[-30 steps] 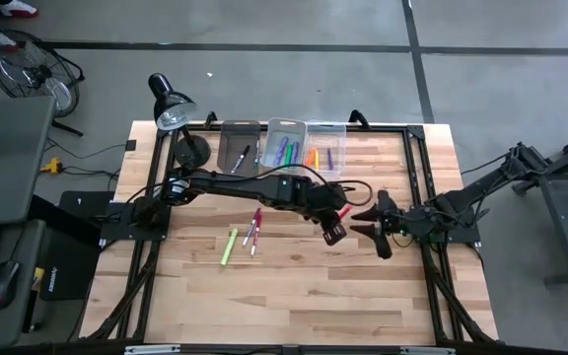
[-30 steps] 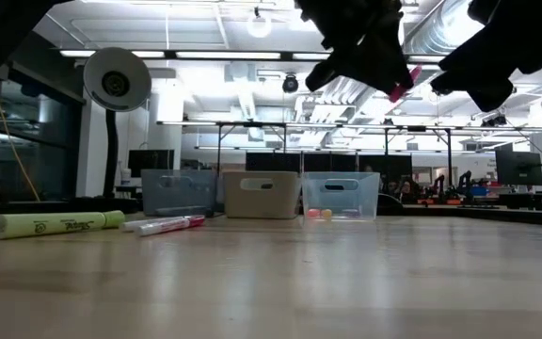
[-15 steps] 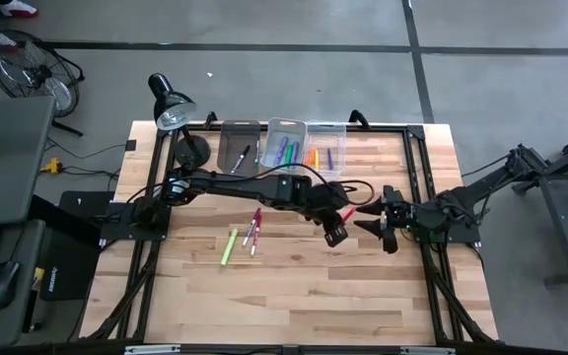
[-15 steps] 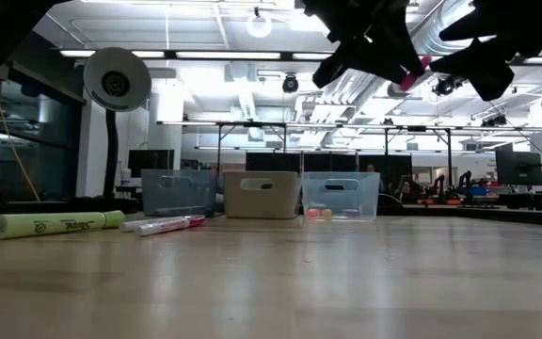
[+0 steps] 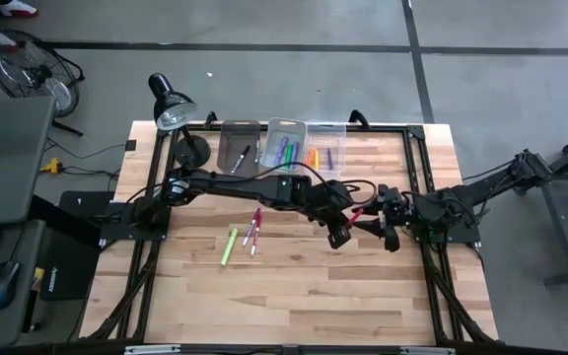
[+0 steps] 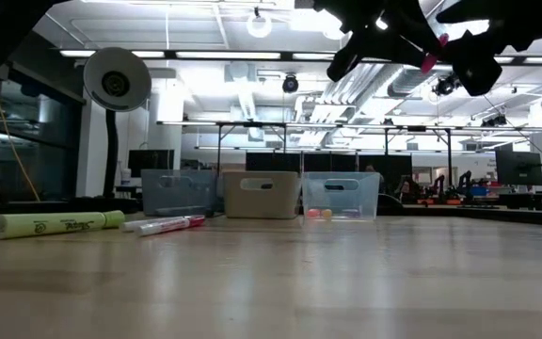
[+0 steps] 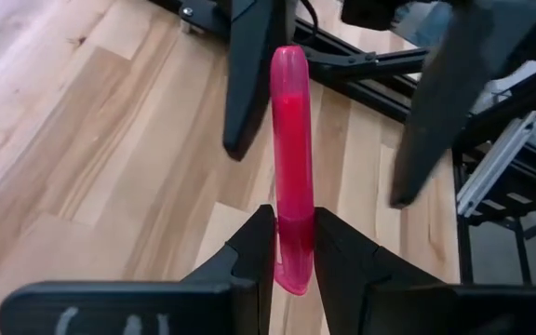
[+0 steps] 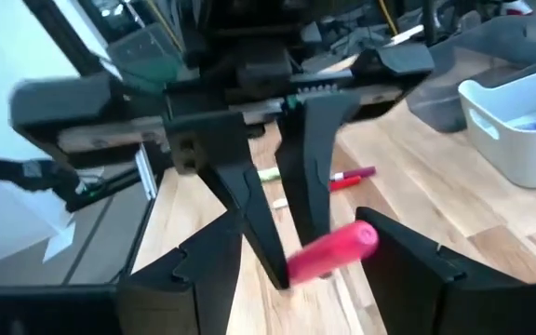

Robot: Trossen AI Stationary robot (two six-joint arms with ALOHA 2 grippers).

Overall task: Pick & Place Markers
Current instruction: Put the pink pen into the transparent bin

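Reading lime marker (image 6: 59,224) print; blurred, perhaps "Sharpie Accent"

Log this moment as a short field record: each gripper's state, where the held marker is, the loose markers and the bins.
left gripper: shut on the pink-red plastic marker, held above the table
right gripper: open, its fingers on either side of the marker's free end, not closed on it
stage: hand-over between the arms, mid-table right of centre
loose markers: a lime highlighter and thin pink-and-white markers lie on the wooden table
bins: three small plastic bins in a row at the far edge, markers inside
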